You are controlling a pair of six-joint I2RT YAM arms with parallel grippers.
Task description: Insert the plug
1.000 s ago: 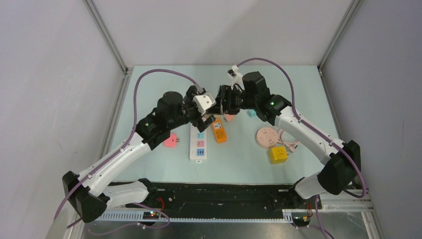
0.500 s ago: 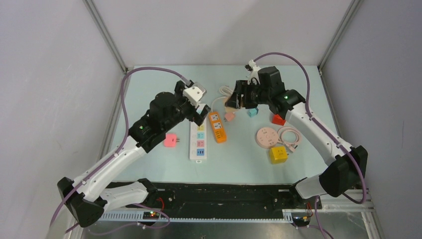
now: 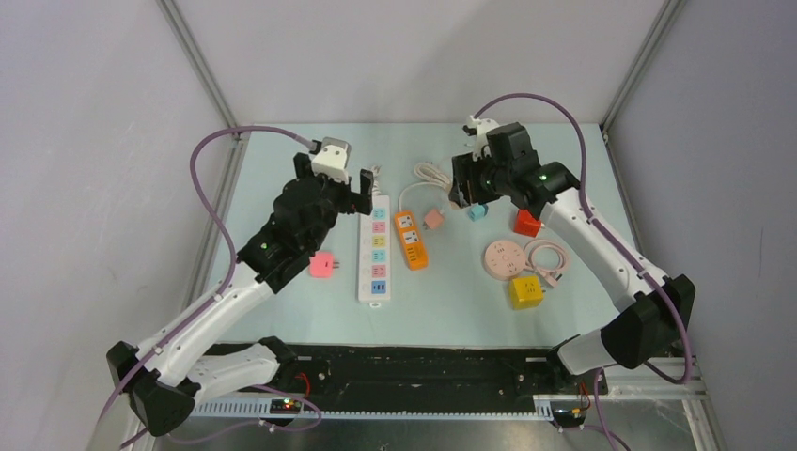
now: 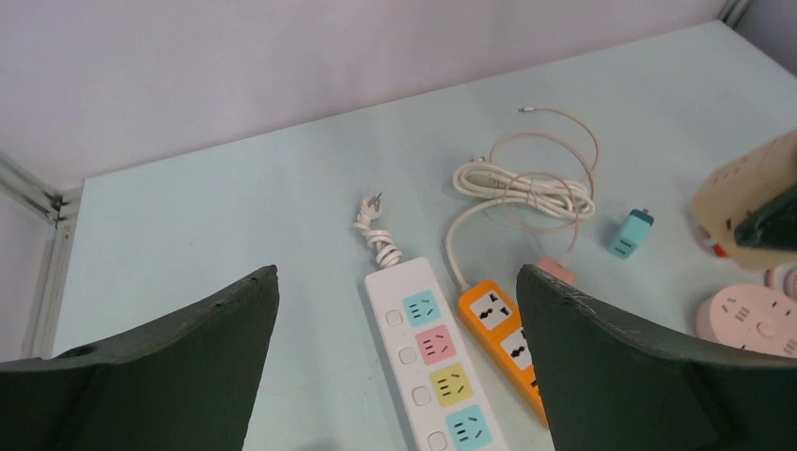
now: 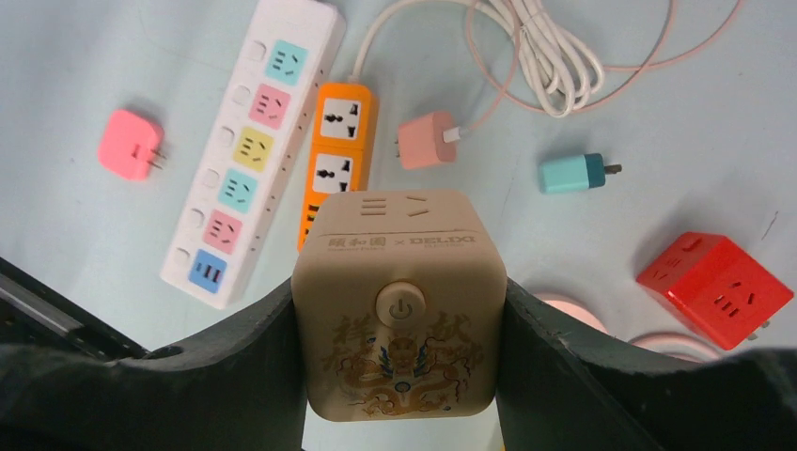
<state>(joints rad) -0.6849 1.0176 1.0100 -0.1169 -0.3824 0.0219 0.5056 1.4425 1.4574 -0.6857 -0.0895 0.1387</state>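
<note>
My right gripper (image 5: pixel 399 287) is shut on a beige cube socket (image 5: pixel 399 301) with a dragon print and a power button, held in the air above the table. In the top view the right gripper (image 3: pixel 462 193) hangs near the teal plug (image 3: pixel 476 211). My left gripper (image 4: pixel 397 272) is open and empty, above the far end of the white power strip (image 4: pixel 432 357); in the top view it (image 3: pixel 335 183) is left of that strip (image 3: pixel 374 249). The beige cube also shows at the right edge of the left wrist view (image 4: pixel 752 183).
An orange power strip (image 3: pixel 412 241) lies right of the white one, its coiled white cord (image 3: pixel 432 176) behind. A pink plug adapter (image 3: pixel 322 265) lies left of the white strip. A salmon charger (image 3: pixel 433 218), red cube (image 3: pixel 526 224), round pink socket (image 3: pixel 506 258) and yellow cube (image 3: pixel 525 291) lie to the right.
My left gripper has drawn back to the left, away from the orange strip. My right gripper has moved right and back with the beige cube still in it.
</note>
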